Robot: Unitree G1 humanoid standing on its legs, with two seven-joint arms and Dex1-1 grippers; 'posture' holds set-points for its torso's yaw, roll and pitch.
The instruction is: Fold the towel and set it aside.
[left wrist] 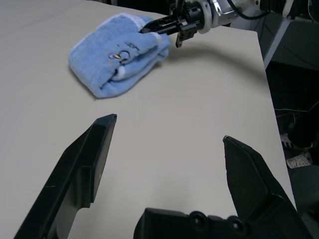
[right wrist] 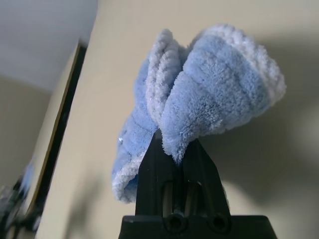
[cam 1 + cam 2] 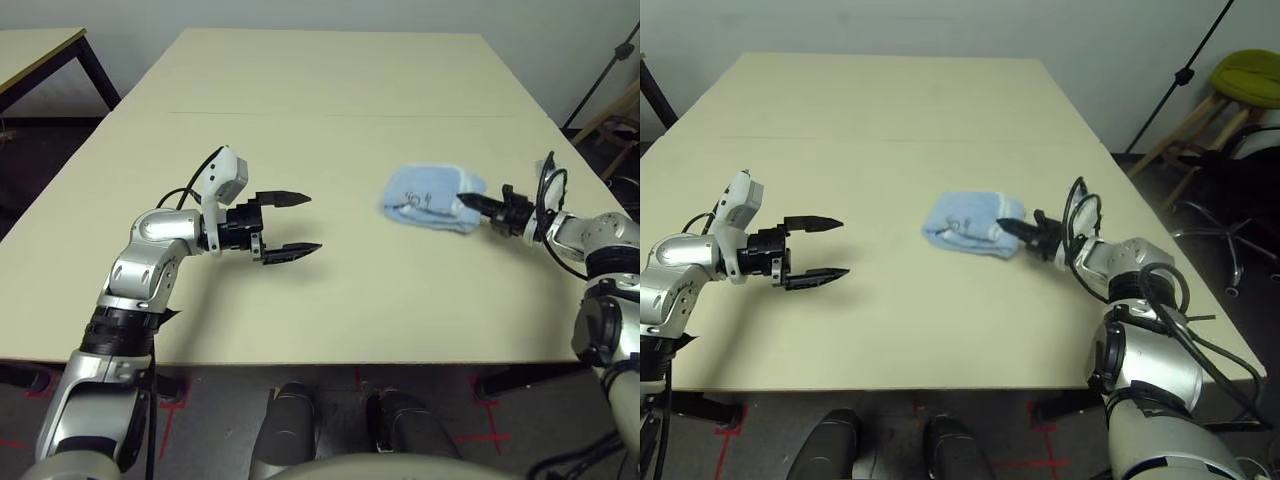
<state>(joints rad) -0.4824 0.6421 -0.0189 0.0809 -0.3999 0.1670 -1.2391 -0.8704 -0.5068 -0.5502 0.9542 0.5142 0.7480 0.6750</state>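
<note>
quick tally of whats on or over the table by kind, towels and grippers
towel: 1, light blue, folded into a bundle on the table
grippers: 2, the left gripper open and apart from the towel, the right gripper shut on the towel's edge
total: 3

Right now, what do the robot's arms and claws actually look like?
Both arms are jointed silver metal shells with black collars. The left gripper has a white housing behind two black pointed fingers. The right gripper is black too, with black cables looping over its wrist.
</note>
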